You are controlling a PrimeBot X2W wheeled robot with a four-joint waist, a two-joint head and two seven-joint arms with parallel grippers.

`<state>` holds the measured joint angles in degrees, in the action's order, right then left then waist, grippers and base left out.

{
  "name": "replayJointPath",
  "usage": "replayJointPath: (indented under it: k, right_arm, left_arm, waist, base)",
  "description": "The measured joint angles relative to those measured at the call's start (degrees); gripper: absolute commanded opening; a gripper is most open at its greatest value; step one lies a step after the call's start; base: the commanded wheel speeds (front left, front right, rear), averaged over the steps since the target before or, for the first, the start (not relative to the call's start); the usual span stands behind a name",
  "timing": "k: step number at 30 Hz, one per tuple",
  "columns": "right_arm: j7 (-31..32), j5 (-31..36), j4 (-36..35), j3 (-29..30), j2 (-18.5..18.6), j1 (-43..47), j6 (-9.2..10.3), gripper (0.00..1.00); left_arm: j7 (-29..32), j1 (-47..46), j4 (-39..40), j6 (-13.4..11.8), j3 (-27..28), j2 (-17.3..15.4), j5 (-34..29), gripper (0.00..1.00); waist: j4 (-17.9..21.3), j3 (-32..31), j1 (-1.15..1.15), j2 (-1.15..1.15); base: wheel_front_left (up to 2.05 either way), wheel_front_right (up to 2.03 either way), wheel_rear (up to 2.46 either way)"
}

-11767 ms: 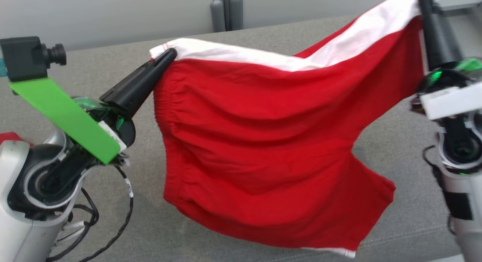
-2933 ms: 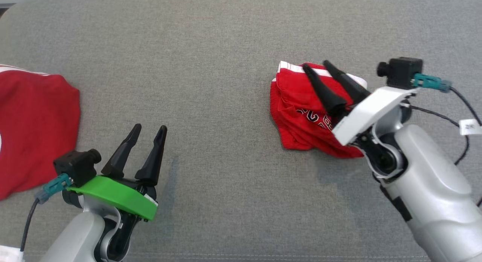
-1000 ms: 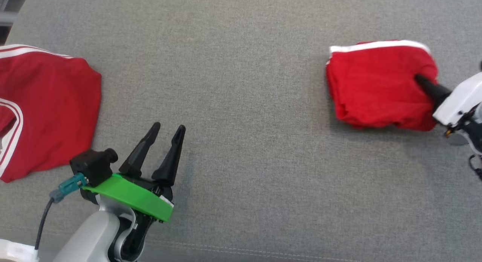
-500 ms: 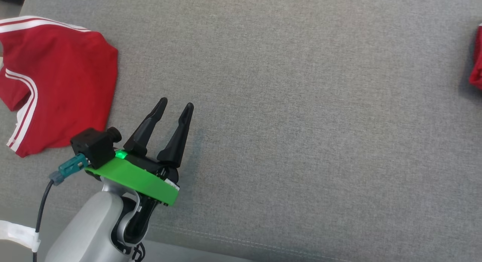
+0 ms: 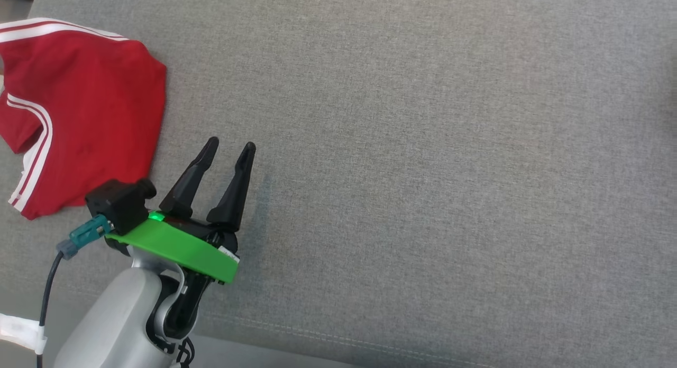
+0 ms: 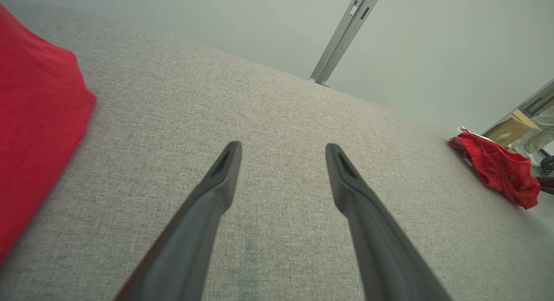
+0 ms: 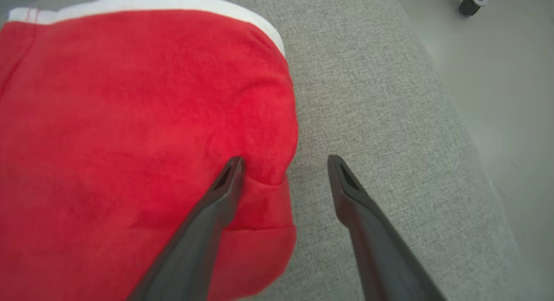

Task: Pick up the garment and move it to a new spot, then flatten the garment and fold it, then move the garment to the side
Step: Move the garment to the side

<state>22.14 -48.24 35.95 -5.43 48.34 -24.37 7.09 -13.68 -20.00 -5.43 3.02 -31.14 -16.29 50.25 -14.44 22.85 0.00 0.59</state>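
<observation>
The garment (image 7: 130,110) is a folded red bundle with a white band along its far edge, lying on the grey padded surface (image 7: 368,97). My right gripper (image 7: 285,159) stands open at its right-hand edge: the left finger rests on the red cloth, the right finger is over bare grey fabric, and nothing is pinched. From the left wrist view the same garment (image 6: 497,169) shows small, far off near the surface's edge. My left gripper (image 5: 230,143) is open and empty above the surface, fingers (image 6: 216,193) well apart.
Another red garment (image 5: 79,114) with white stripes lies flat at the far left, close to my left gripper. The surface's right edge drops to the floor (image 7: 497,76) just beyond the folded garment. A metal post (image 6: 342,33) and a cardboard box (image 6: 513,128) stand behind.
My right gripper, shut in the folded garment a second ago, now stands open at its edge. The folded garment has been moved right, out of the head camera's picture.
</observation>
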Motion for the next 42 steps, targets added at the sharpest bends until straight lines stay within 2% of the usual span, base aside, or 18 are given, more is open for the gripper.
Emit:
replayJointPath:
  k: [5, 10, 15, 19, 22, 28, 37, 42]
  right_arm:
    - [-3.1, 1.9, -0.3, -0.7, -0.8, 0.6, 0.00, 1.00]
    - [-9.5, 4.2, -4.2, -1.4, -1.4, 0.4, -0.08, 1.00]
    - [-18.0, 7.3, -10.5, -2.7, -3.4, -0.1, -2.40, 1.00]
    - [-25.3, 10.4, -14.2, -4.7, -7.3, 0.2, -2.46, 1.00]
    - [-30.0, 11.6, -15.9, -6.4, -11.7, 1.8, -2.31, 1.00]
    - [-37.9, 13.3, -17.1, -7.6, -18.2, 8.2, -0.82, 1.00]
    - [-37.2, 17.5, -20.4, -9.8, -25.0, 16.8, 0.00, 1.00]
    - [-37.1, 21.4, -20.4, -11.1, -27.3, 21.0, 0.03, 1.00]
  left_arm:
    - [-0.1, 0.0, -1.0, 0.0, 1.3, 0.0, 0.0, 1.00]
    - [-0.3, 0.1, -1.8, 0.0, 2.5, -0.1, 0.0, 1.00]
    - [-0.6, 1.0, -3.3, -0.1, 4.7, -1.0, -0.2, 1.00]
    - [-0.6, 2.3, -4.7, -0.5, 5.7, -1.2, -1.3, 1.00]
    - [-0.6, 3.0, -5.9, -0.6, 5.7, -1.3, -2.4, 1.00]
    - [-0.7, 6.7, -8.1, -1.3, 7.2, -0.8, -3.6, 1.00]
    - [-0.7, 11.4, -9.2, -2.1, 9.7, -0.6, -8.2, 1.00]
    - [-0.7, 13.2, -10.0, -2.6, 11.5, 0.1, -9.0, 1.00]
  waist:
    - [1.4, -1.0, 0.00, 0.00]
    - [3.0, -2.7, 0.00, 0.00]
    - [4.9, -5.1, 0.00, 0.00]
    - [6.6, -7.4, 0.00, 0.00]
    - [7.7, -9.3, 0.00, 0.00]
    - [9.6, -13.5, 0.00, 0.00]
    - [12.1, -18.9, 0.00, 0.00]
    - [13.8, -20.7, 0.00, 0.00]
  base:
    - [0.00, 0.00, 0.00]
    - [0.00, 0.00, 0.00]
    - [0.00, 0.00, 0.00]
    - [0.00, 0.00, 0.00]
    - [0.00, 0.00, 0.00]
    - [0.00, 0.00, 0.00]
    - [0.00, 0.00, 0.00]
    - [0.00, 0.00, 0.00]
